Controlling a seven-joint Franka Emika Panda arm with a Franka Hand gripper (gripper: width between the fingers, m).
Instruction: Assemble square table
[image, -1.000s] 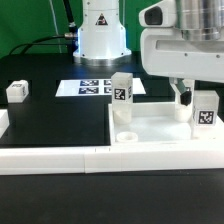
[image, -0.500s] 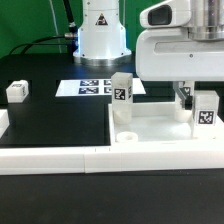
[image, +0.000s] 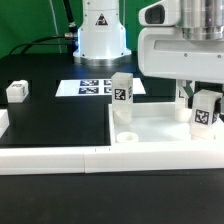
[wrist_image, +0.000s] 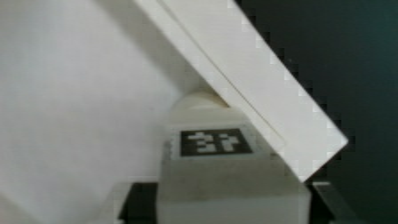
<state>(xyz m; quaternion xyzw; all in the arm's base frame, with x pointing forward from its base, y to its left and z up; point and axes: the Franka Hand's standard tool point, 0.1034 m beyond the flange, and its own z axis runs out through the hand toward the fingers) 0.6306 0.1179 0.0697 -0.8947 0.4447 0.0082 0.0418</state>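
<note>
The square table top lies at the exterior view's right, white with a raised rim and a round socket at its near corner. Two tagged white legs stand upright at its far corners. My gripper is shut on a third tagged leg and holds it slightly tilted at the top's right side. In the wrist view the held leg sits between my dark fingers, over the top's white surface and beside its rim. A fourth leg lies loose at the left.
The marker board lies flat behind the table top, in front of the robot base. A long low white border rail runs along the front, with a short white end piece at the far left.
The gripper has closed on the leg. The held leg now tilts slightly. Nothing else moved.
</note>
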